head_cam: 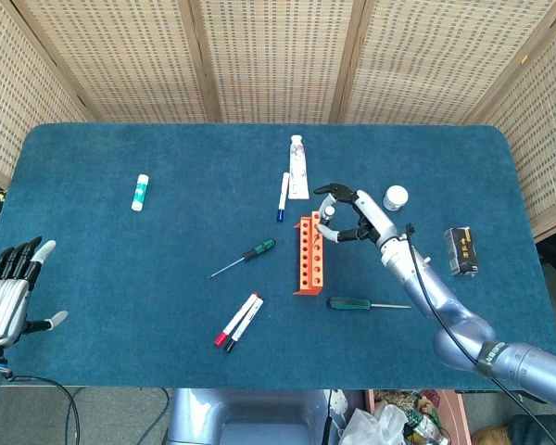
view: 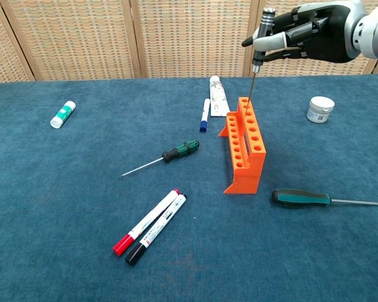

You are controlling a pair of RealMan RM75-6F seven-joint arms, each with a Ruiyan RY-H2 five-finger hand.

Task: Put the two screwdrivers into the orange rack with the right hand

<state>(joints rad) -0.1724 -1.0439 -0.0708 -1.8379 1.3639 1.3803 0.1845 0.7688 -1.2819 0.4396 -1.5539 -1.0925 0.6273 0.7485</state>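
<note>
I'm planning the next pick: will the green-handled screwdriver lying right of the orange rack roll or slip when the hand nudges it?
The green-handled screwdriver looks stiff, with a rounded handle, so it may well roll sideways if nudged. The blue cloth table probably damps that. Its thin shaft lies nearly flat, so it is likely hard to pinch; the thicker handle seems the safer place to grasp.

Bright, even overhead light — soft short shadows, no glare, both views sharp.

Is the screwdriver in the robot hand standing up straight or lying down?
Standing up: the screwdriver hangs tip-down from the right robot hand over the orange rack.
</note>
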